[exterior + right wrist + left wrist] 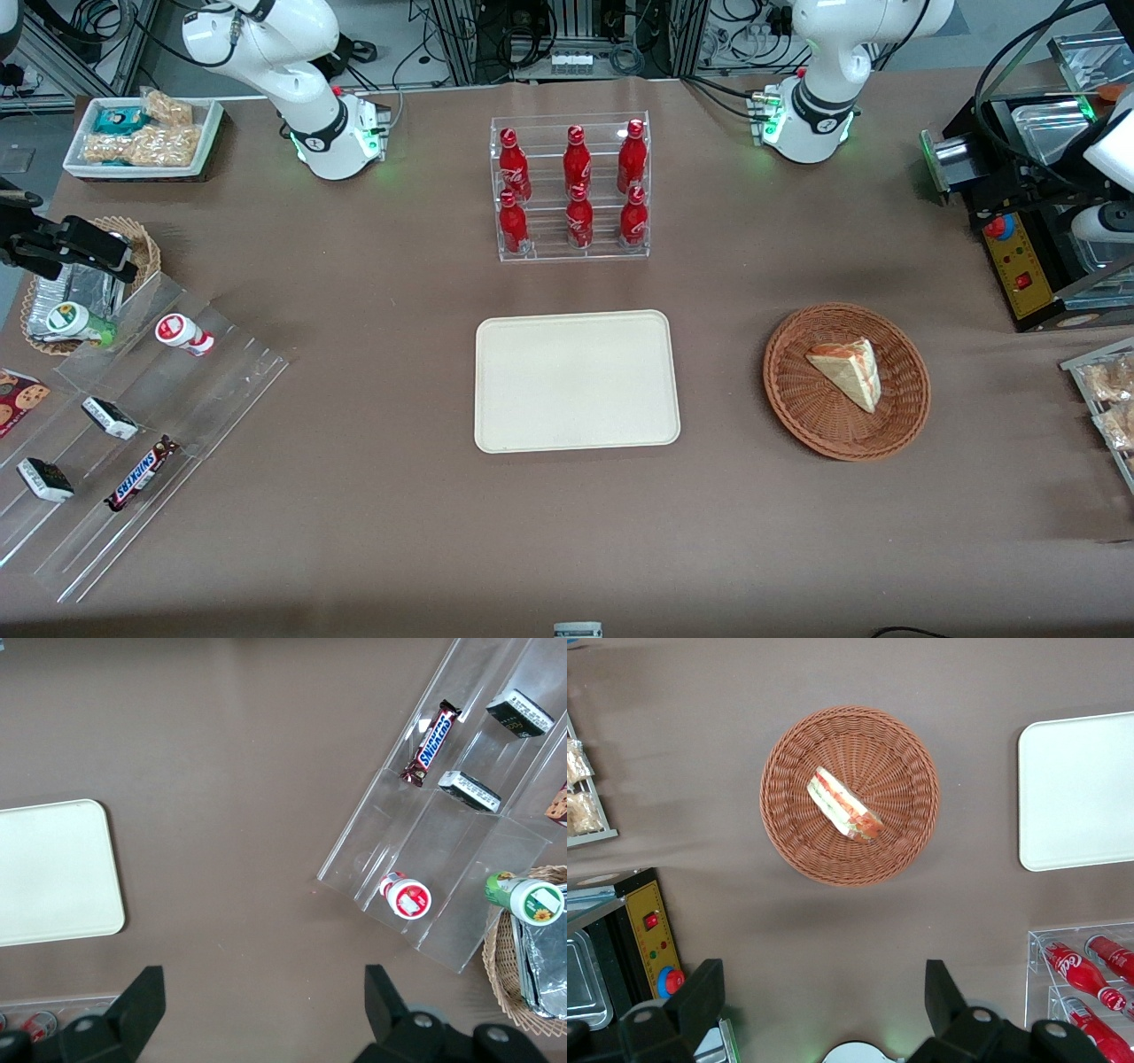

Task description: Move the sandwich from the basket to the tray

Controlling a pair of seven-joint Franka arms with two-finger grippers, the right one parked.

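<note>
One sandwich (849, 372) is seen lying in the round reddish-brown basket (797, 403), a pale triangular wedge with an orange-pink filling, resting on its side across the basket's middle. The basket is set on the brown tabletop (354, 496) toward the working arm's end, well apart from the cream tray (576, 381), which lies flat near the middle of the tabletop with nothing on it. In the left wrist view the sandwich (844, 805) is shown inside the basket (788, 815), with a corner of the tray (1076, 793) visible to one side.

The claw (824, 1005) is held high above the tabletop, over bare cloth between the basket and the working arm's base, and nothing is touched by it. Its two dark fingers (700, 997) are spread wide apart, released, with nothing between them.

Six red bottles (577, 159) are stood upright in a clear rack (571, 248), farther from the front camera than the tray. A black box with a yellow panel (1019, 266) is placed at the working arm's end of the tabletop. Toward the parked arm's end, a clear stepped stand (221, 381) carries a chocolate bar (140, 474) and small packets, a lighter wicker basket with foil (146, 248) is set beside it, and a white tray of snacks (208, 142) lies farther from the front camera.
</note>
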